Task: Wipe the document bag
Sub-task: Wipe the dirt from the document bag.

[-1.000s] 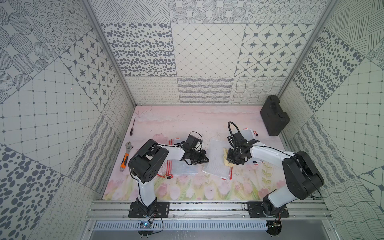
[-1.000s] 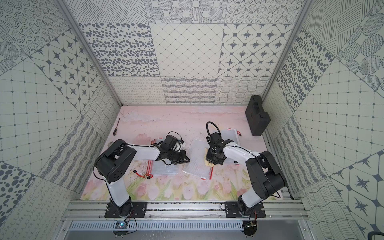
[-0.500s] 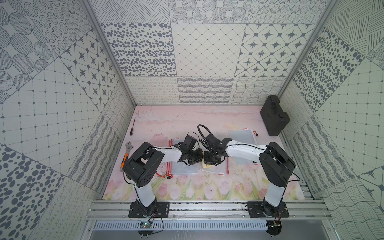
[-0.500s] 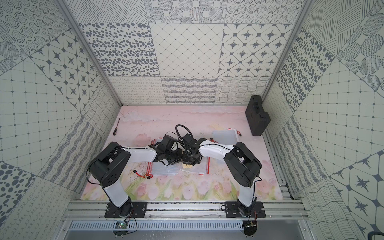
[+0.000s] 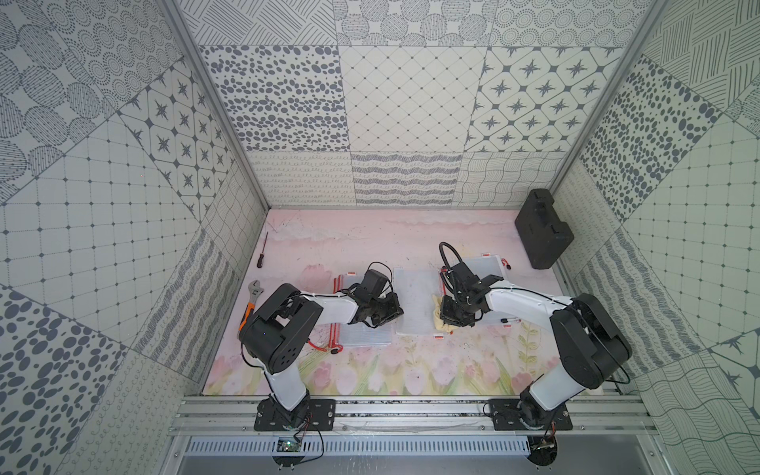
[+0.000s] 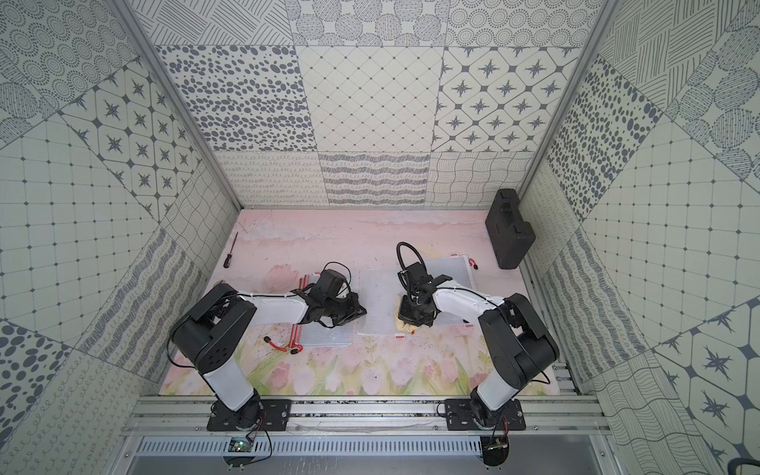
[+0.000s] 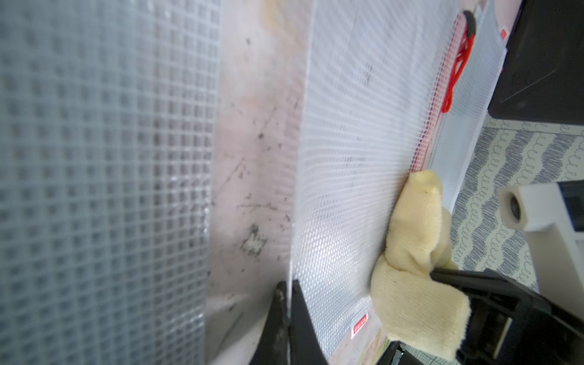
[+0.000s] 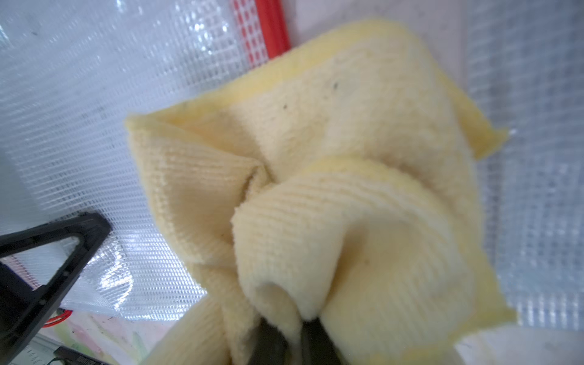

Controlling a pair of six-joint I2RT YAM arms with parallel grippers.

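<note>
I have free pink floral mat [image 5: 370, 238] at twelve and six o'clock; a black plastic case [image 5: 543, 230] blocks two, and a dark screwdriver [image 5: 262, 251] and an orange-handled wrench [image 5: 253, 298] crowd nine.

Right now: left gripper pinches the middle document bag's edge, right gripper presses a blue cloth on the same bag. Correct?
Not quite: the cloth is yellow, not blue. The right wrist view shows it bunched in the shut right gripper. The rest stands: the left gripper pinches the edge of the middle document bag, as the left wrist view shows.
</note>
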